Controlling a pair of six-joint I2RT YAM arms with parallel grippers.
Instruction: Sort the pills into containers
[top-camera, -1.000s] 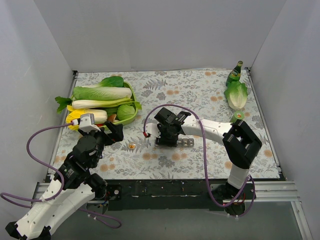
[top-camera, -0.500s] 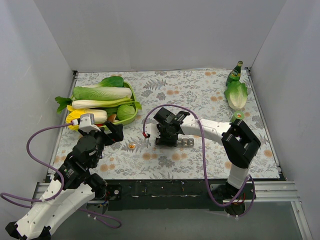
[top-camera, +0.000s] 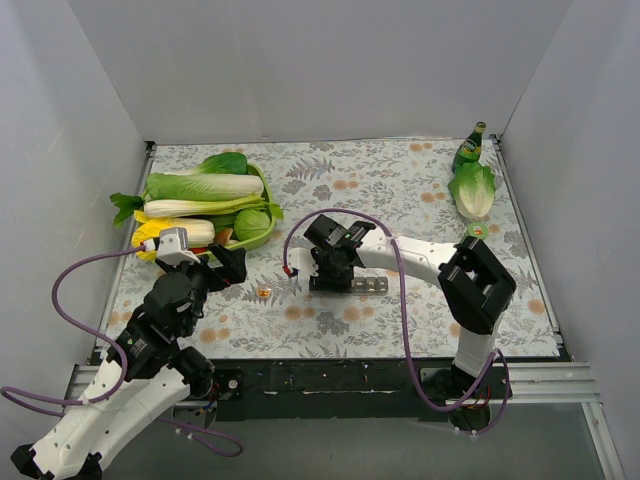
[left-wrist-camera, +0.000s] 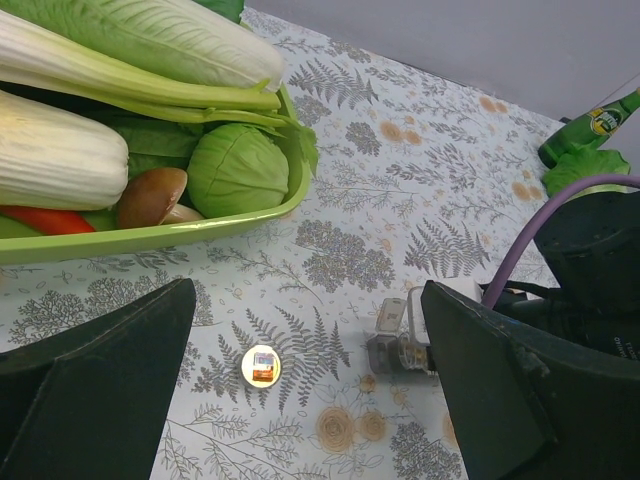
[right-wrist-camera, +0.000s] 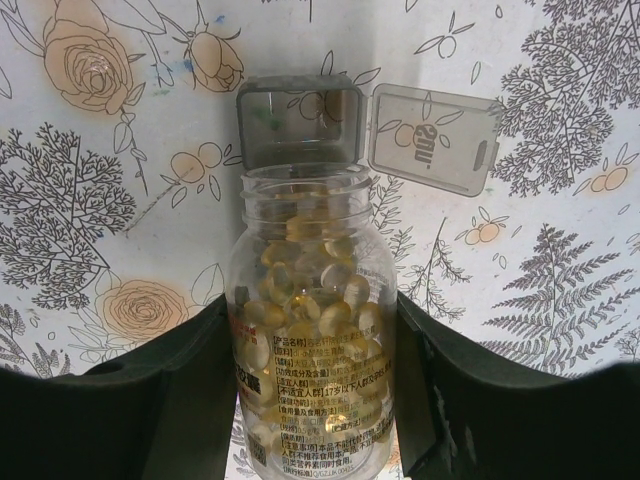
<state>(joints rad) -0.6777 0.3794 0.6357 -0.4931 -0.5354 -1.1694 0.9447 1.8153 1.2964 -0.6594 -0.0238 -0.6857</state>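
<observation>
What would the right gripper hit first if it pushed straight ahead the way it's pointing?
The right gripper holds a clear plastic bottle of yellow capsules, whose mouth would probably first meet the open square compartment of the silvery-grey translucent pill strip straight ahead; how far above it is unclear.

From here, the tray (left-wrist-camera: 200, 228) of vegetables (top-camera: 205, 186) sits at ten o'clock on the table (top-camera: 400, 190). The drinks bottle (top-camera: 470, 146) stands in the two o'clock corner, a loose leaf (top-camera: 473, 190) just in front of it. Near the middle lies the containers strip (top-camera: 372, 285), with a small cap (top-camera: 264, 291) apart at its nine o'clock. Over that same end the right gripper (right-wrist-camera: 312, 330) holds the pill bottle (right-wrist-camera: 312, 260), mouth at a compartment (right-wrist-camera: 300, 120) whose lid is flipped back.
</observation>
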